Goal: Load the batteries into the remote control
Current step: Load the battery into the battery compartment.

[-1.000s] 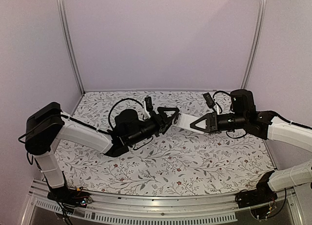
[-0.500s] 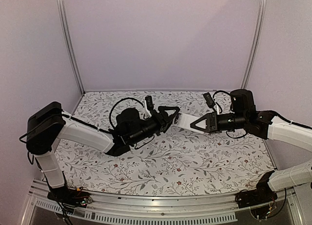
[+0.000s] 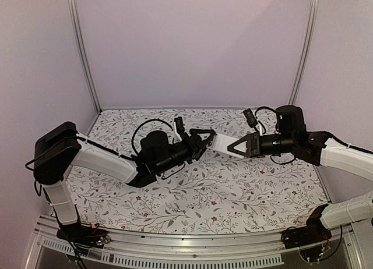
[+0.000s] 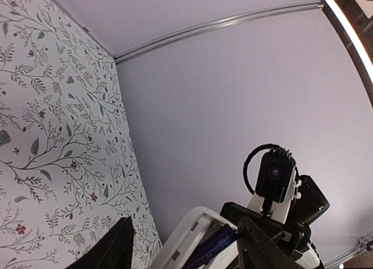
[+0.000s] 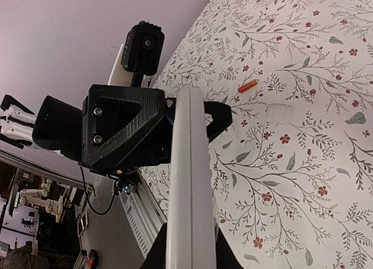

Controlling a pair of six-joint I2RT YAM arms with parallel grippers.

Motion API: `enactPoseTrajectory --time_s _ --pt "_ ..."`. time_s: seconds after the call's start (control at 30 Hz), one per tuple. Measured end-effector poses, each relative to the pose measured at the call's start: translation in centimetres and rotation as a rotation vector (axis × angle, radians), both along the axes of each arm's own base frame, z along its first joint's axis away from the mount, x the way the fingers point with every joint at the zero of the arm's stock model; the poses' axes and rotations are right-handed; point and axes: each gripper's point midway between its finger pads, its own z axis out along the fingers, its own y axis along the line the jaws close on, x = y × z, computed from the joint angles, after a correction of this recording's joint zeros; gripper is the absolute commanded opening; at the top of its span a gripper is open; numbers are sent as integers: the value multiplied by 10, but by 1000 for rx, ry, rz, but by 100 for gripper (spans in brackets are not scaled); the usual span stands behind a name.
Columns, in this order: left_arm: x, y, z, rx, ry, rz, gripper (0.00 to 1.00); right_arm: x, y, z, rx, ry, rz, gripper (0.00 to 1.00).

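Fingers of right gripper (image 3: 232, 148) clenched on remote (image 5: 187, 181), left gripper (image 3: 205, 140) spread around its end. Light, rigid, slick plastic, probably; best pinched across long edges.

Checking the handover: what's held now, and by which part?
The remote control, in mid-air: right gripper clamps one end; left gripper flanks the other end, contact unclear.

White arm links (image 3: 100, 160) w/ blk joints (image 3: 156, 148), looping blk cables (image 3: 135, 133), blk wrist cams (image 5: 143, 48)

Soft even light, sharp, slight wide-angle distortion
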Motion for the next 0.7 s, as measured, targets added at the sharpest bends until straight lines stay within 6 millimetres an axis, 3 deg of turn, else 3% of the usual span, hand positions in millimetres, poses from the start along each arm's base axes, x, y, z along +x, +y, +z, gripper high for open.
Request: enactPoseTrajectory --time_s 0.37,0.57,0.7 --pt "0 0 3 -20 5 0 46 -1 0 1 4 -1 4 0" --pt "0 1 12 -50 -17 0 36 -4 2 11 42 -3 12 0" --pt "0 2 21 -75 -44 1 34 -4 2 20 83 9 5 0"
